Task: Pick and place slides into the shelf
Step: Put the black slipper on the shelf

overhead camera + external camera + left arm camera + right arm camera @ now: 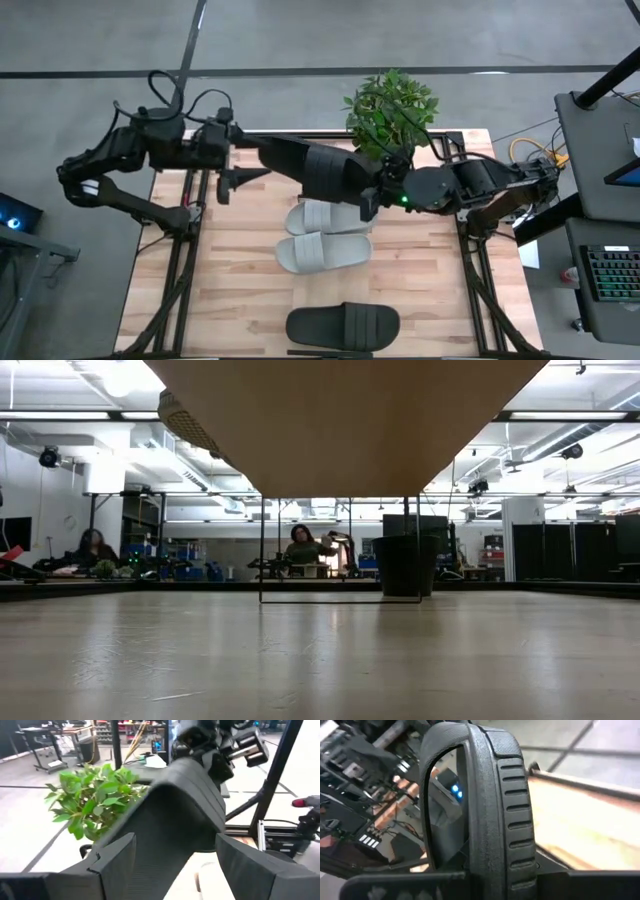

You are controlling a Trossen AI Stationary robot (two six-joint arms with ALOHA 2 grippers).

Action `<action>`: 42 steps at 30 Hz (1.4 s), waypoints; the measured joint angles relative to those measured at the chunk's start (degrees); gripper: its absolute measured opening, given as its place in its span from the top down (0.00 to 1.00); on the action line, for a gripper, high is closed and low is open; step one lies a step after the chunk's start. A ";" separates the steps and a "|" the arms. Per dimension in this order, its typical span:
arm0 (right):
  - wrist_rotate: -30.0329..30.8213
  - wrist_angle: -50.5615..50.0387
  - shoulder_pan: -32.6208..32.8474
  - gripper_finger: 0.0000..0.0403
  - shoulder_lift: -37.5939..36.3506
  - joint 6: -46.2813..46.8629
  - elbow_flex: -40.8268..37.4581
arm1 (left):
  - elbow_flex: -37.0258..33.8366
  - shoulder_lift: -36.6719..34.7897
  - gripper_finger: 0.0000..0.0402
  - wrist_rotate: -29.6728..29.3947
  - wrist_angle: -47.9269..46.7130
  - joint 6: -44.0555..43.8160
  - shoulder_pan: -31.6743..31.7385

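Gripping one end of a black slide (315, 168), the right gripper (372, 198) is pinched tight on it above the far middle of the table (230, 280), just in front of a potted plant (390, 110). From that hold the sandal reaches out to the left gripper (232, 185), whose fingers (112, 857) are spread wide, one to each side of the slide's other end in the left wrist view, not clamping it. Below the held sandal two pale grey slides (322, 252) lie side by side on the wood, touching. Nearer the front edge, well apart from them, the second black slide (342, 325) lies flat. In the low view a pale wood shelf (340, 420) fills the top
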 joint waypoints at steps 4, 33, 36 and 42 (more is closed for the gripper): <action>-1.51 -3.91 0.04 0.90 0.00 5.34 0.00 | -0.01 -1.16 0.36 -1.39 -1.45 -0.17 -0.05; -1.01 -7.27 7.82 0.90 -0.07 28.01 -4.95 | -1.78 -1.40 0.36 -1.22 -2.44 -0.34 -0.03; -0.16 -5.13 8.63 0.90 -0.07 29.25 -6.08 | -1.78 -1.41 0.36 -1.23 -2.44 -0.34 -0.03; 0.10 0.92 9.96 0.90 -0.15 31.04 -9.40 | -1.89 -1.34 0.36 -1.28 -2.44 -0.29 -0.03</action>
